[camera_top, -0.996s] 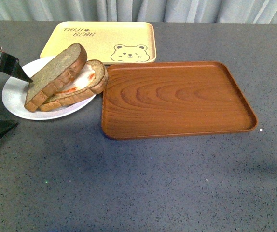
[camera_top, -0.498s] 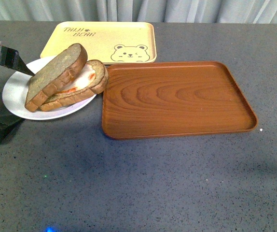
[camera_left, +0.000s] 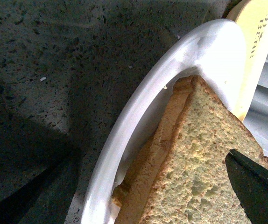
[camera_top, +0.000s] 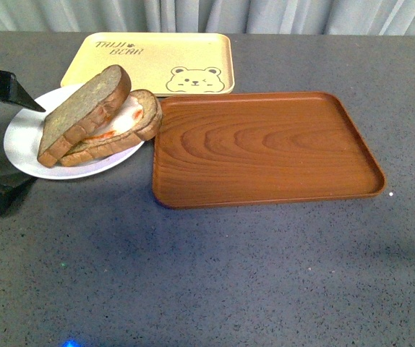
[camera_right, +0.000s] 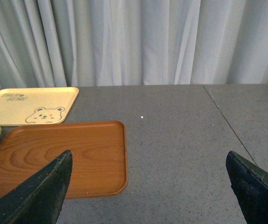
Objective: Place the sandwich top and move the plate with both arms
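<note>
At left of counter [camera_top: 229, 275]: plate [camera_top: 21, 155] beside wooden tray [camera_top: 265, 148]. Sandwich top [camera_top: 84, 108] lies tilted and offset on egg slice [camera_top: 124, 123] on plate. Left end effector [camera_top: 3, 141] spread, straddling plate rim, pinching nothing. Right end effector [camera_right: 148, 186] spread, empty, well apart from plate. Judgement: plate stiff, glazed, probably slippery; bread light, soft, loose, liable to slide. Take hold at opposite bare rims; keep plate level.

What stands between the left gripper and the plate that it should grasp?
Nothing visible does. The left gripper is open right at the left rim of the plate, with only bare table beside it. The sandwich top lies on the plate farther in, leaning on the egg slice, not across that rim.
</note>
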Available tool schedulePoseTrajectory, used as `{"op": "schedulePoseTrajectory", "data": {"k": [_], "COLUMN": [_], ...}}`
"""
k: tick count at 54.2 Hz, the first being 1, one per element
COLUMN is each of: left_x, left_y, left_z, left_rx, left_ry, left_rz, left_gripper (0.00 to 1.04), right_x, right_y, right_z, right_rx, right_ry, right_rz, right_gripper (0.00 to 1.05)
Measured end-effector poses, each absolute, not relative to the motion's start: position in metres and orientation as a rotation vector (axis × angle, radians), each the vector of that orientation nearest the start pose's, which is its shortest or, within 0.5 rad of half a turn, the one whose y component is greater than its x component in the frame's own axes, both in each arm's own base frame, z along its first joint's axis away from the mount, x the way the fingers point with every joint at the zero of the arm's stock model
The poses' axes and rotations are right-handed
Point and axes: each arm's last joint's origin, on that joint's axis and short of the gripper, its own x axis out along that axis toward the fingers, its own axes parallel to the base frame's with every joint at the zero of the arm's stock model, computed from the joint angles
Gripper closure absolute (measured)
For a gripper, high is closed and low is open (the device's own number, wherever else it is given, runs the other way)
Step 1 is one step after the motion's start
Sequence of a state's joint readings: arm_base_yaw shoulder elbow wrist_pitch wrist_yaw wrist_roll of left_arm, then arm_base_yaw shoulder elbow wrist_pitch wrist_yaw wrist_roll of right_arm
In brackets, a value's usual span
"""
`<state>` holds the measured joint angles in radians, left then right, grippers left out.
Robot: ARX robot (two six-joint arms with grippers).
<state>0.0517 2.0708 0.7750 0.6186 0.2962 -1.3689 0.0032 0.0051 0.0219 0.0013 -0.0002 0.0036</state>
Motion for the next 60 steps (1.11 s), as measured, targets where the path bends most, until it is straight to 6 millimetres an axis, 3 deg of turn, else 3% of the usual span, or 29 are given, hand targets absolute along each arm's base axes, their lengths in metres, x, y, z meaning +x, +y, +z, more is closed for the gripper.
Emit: {"op": "schedulePoseTrajectory", "data": {"k": [21,37,49,54,60], "left_x": [0.337,0.329,0.326,0.326,0.326], "left_y": [0.013,0.013,0.014,0.013,0.011], "left_z": [0.051,0.042,0.04,0.044,0.048], "left_rx": [-1.454,-1.45,-1.439,-1.426,-1.417], "left_ry": [0.72,0.745,0.766,0.761,0.757], "left_rz": [0.258,0.282,0.251,0.214,0.198], "left_gripper": [0.1,0.54,0.95,1.02,1.02], "right_x": [0.097,0.097,0.097,0.097,0.097], "right_y": [0.0,0.0,0.0,0.0,0.0], "right_z": [0.171,0.171,0.171,0.171,0.171], "right_rx": [0.004,0.004,0.004,0.004,0.004], "right_ry": [-0.018,-0.018,-0.018,-0.018,-0.018], "right_rz": [0.004,0.003,0.003,0.004,0.003], "right_gripper": [0.09,0.09,0.09,0.09,0.09]}}
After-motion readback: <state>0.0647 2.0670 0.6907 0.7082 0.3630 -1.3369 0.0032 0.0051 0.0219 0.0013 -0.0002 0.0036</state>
